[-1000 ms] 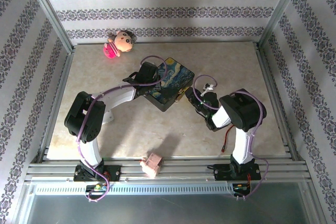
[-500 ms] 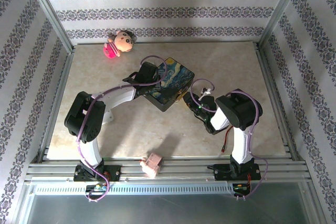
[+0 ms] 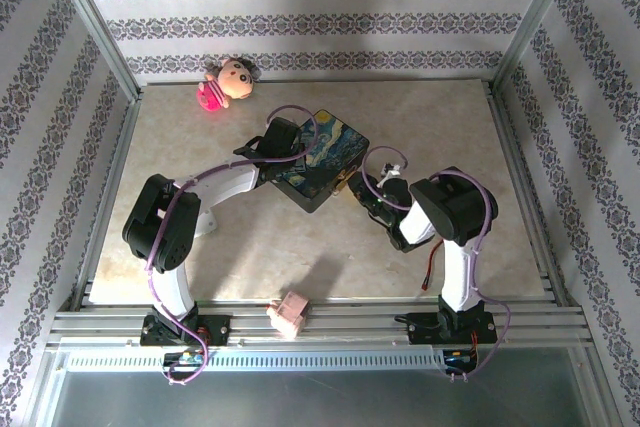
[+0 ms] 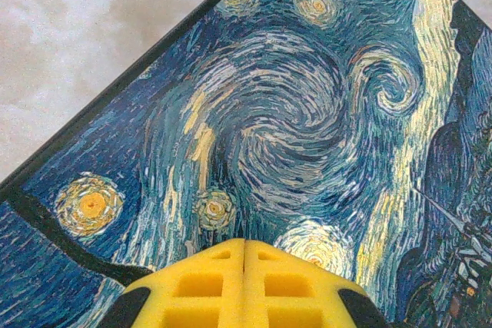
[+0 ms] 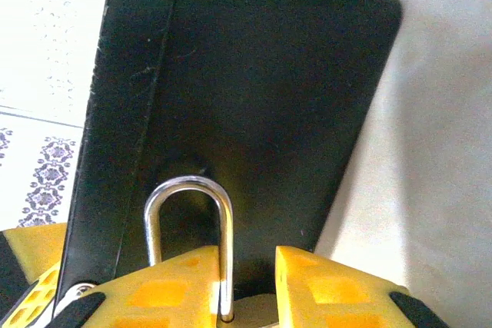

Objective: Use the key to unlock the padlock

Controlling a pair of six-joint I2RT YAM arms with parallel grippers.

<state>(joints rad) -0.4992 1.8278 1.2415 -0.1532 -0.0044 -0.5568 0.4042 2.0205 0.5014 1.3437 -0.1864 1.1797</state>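
The padlock (image 5: pixel 188 190) hangs on the dark front side of the starry-night box (image 5: pixel 254 74), its silvery shackle upright through the hasp. My right gripper (image 5: pixel 247 282) has its yellow fingers on either side of the brass body, closing on it; the left finger touches the shackle leg. From above, the right gripper (image 3: pixel 358 187) meets the padlock (image 3: pixel 347 185) at the middle of the box's near right side. My left gripper (image 4: pixel 244 247) is shut and empty, its pads resting on the painted lid (image 4: pixel 292 113); it also shows over the box (image 3: pixel 325 152). The key is hidden.
A small doll (image 3: pixel 228 84) lies at the far left of the marble table (image 3: pixel 450 127). A pink block (image 3: pixel 290 314) sits at the near edge between the arm bases. Patterned walls with metal frame posts (image 3: pixel 95 27) enclose the table.
The right arm has lowered its gripper slightly at the padlock, and its jaws have narrowed. The left arm and the box have stayed still.
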